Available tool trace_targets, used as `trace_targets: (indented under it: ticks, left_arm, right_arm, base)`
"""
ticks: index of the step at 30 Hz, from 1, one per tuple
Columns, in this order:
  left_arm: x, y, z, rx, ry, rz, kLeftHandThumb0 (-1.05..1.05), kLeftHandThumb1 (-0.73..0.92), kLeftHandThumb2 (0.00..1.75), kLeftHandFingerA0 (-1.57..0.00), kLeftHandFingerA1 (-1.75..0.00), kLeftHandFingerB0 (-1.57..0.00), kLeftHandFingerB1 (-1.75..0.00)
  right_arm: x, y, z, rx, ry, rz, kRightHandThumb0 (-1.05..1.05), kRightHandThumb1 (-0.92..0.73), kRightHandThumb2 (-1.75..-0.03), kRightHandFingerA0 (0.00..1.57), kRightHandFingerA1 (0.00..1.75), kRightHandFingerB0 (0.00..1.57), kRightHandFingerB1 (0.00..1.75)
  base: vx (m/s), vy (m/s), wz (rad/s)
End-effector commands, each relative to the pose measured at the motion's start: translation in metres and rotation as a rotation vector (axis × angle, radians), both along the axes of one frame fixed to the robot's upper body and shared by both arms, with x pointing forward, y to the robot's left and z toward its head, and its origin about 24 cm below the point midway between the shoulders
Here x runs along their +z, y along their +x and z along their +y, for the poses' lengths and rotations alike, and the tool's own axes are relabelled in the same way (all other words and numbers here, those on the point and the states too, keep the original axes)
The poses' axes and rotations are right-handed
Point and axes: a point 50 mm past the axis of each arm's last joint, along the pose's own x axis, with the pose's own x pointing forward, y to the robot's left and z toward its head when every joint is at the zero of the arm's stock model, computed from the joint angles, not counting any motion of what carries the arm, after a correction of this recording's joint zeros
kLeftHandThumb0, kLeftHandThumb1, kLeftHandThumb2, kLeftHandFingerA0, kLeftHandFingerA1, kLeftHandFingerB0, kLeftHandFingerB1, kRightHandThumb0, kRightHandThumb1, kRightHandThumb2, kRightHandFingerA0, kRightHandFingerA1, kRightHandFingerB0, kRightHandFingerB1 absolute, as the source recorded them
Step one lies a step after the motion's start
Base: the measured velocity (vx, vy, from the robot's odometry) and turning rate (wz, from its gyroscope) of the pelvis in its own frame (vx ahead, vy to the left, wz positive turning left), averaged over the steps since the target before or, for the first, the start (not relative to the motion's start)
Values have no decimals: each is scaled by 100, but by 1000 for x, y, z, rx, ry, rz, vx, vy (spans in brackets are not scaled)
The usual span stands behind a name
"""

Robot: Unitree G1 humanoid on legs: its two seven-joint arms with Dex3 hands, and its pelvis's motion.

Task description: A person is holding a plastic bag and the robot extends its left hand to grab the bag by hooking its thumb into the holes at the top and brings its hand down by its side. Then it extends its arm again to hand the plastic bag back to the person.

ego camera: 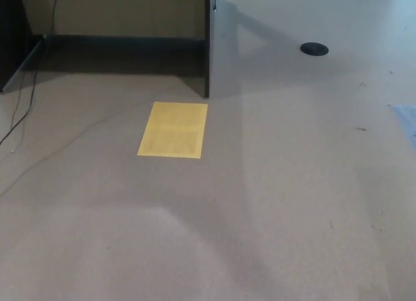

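Beige floor (292, 203) across nearly the whole head view, smooth and lightly scuffed, crossed by soft broad shadows. Yellow rectangular sheet (173, 129) lying flat on it, left of centre, faint print on its face too small to read. Just beyond the sheet's far right corner, a dark upright panel edge (207, 47), with a dark baseboard (123, 44) running left from its foot along a tan wall (117, 12). Well to the left of the sheet, thin black cables (19, 119) trailing down from the wall and curving over the floor toward the picture's left edge. Far to the right of the sheet and farther back, a small black round disc (314, 49) set flat on the floor. At the right border, level with the sheet, a sliver of something pale blue (407, 122), cut off by the frame, cannot tell what. A few tiny dark specks between it and the sheet.

Neither left hand nor right hand in view, so cannot tell how far open either is or what either holds. Plastic bag out of view too; place cannot be told. Person likewise out of frame.
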Motion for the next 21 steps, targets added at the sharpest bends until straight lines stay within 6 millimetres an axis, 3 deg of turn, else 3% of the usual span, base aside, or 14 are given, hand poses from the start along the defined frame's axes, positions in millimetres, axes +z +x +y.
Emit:
trace_targets:
  ticks: [1,4,7,8,13,14,17,18,20,21]
  left_arm:
    - [19,4,2,-136,127,-210,-52,39,66,-23,-41,-17,-36]
    - [25,7,-2,-180,142,-294,-53,39,66,-19,-42,-10,-35]
    - [39,21,-9,-227,142,-429,-57,40,67,-15,-38,-8,-34]
    - [45,27,-11,-252,138,-475,-31,27,85,0,-49,0,-48]
    - [88,56,-31,-358,20,-757,-30,24,83,0,-50,0,-48]
    - [106,68,-43,-416,34,-847,-31,23,82,0,-50,0,-47]
    - [132,82,-61,-497,42,-953,-31,23,83,-1,-50,0,-48]
    - [139,84,-68,-510,32,-972,-57,45,54,-17,-32,-16,-28]
    - [152,87,-79,-542,31,-1004,-59,45,55,-16,-32,-18,-29]
    - [159,88,-85,-557,24,-1018,-32,24,84,0,-50,0,-48]
  right_arm:
    - [6,-4,-11,53,-27,-46,-36,-67,-60,70,46,64,42]
    - [5,-7,-12,51,-29,-39,-36,-67,-60,70,46,64,42]
    - [7,-4,-14,53,-30,-57,-35,-66,-60,71,47,63,42]
    - [7,-3,-13,52,-28,-60,-35,-66,-60,71,47,63,42]
    - [6,-4,-12,62,-37,-49,-36,-67,-60,70,47,64,42]
    - [6,-4,-12,65,-35,-56,-35,-67,-60,71,47,64,42]
    - [5,-4,-12,60,-36,-48,-36,-67,-60,71,46,64,41]
    - [6,-5,-14,60,-39,-48,-36,-67,-60,70,46,63,41]
    - [7,-5,-16,62,-41,-50,-35,-67,-60,69,46,62,41]
    - [8,-4,-16,69,-43,-52,-35,-67,-60,69,46,62,41]
  base:
    - [0,0,0]
    - [0,0,0]
    - [0,0,0]
    - [0,0,0]
    - [0,0,0]
    - [0,0,0]
    - [0,0,0]
    - [0,0,0]
    - [0,0,0]
    - [0,0,0]
